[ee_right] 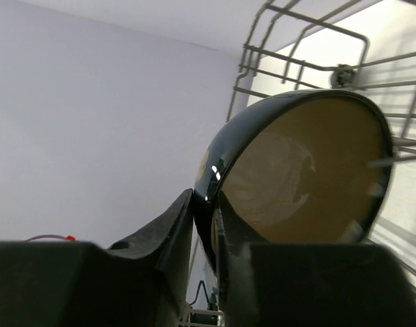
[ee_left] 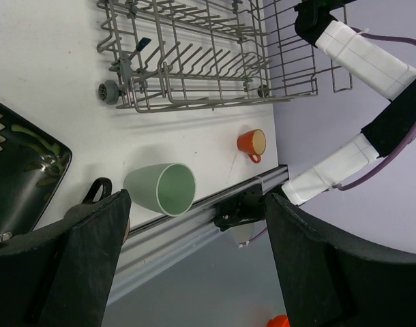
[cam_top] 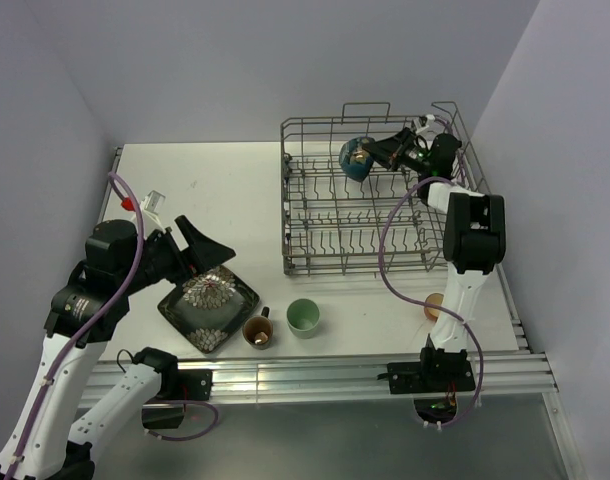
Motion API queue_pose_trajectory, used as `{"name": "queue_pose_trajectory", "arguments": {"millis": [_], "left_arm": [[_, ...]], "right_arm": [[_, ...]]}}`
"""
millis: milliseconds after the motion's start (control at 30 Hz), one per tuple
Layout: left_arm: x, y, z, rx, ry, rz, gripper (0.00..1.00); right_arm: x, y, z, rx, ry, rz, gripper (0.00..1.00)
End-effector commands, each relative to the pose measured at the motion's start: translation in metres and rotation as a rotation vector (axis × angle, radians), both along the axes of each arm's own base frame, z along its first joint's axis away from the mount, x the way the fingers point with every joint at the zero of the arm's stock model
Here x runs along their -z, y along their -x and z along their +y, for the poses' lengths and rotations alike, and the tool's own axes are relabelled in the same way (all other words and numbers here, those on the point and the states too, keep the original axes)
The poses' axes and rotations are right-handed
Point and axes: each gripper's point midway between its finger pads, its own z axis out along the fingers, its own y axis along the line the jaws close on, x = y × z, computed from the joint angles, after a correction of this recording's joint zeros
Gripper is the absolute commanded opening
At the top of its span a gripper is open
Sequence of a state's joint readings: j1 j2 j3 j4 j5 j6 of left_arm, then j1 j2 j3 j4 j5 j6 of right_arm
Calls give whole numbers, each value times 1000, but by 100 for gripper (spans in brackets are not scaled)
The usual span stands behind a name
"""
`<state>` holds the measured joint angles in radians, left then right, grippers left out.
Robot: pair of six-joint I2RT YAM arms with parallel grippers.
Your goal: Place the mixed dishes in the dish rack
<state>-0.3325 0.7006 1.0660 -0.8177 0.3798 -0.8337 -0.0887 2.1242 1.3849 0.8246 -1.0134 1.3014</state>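
My right gripper (cam_top: 375, 152) is shut on the rim of the dark cream-lined bowl (cam_top: 354, 158), holding it on edge over the back of the grey wire dish rack (cam_top: 315, 262). In the right wrist view the bowl (ee_right: 303, 170) takes up the middle and right of the frame, its rim pinched between my fingers (ee_right: 177, 225). My left gripper (cam_top: 207, 250) is open and empty above the dark square leaf-patterned plate (cam_top: 207, 308). The small brown cup (cam_top: 257, 331) and pale green cup (cam_top: 303, 317) stand in front of the rack. The small orange cup (cam_top: 434, 306) sits behind my right arm. The left wrist view shows the green cup (ee_left: 161, 188) and orange cup (ee_left: 251, 143).
The rack (ee_left: 187, 61) has rows of upright tines and small wheels at its near corner. An aluminium rail (cam_top: 315, 375) runs along the table's front edge. Purple cables loop off both arms. Walls close in at the back and both sides.
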Motion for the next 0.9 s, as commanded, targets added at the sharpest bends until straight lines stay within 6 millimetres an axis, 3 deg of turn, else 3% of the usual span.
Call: {"name": "queue_pose_trajectory", "arguments": {"millis": [0,33,133,400,567,867], "left_arm": [[-10,-3,0,-9,24,-41,87],[-10,-3,0,-12,26,-40,87],[-11,-4,-1,-12,30,-42,87],[-5,-5,-1,-17,35,-22,86],[-2,-5,0,-28,33,-11,86],[10,-8,5,-53,-19,43,86]], "right_arm": [[-2,1,-33,75,29,-3,24],[-2,1,-35,76,30,-2,27],[-2,3,-37,75,38,-1,50],[-10,8,-33,44,88,-16,63],[-1,8,-35,34,190,9,68],[-21,15,-30,29,270,-22,72]]}}
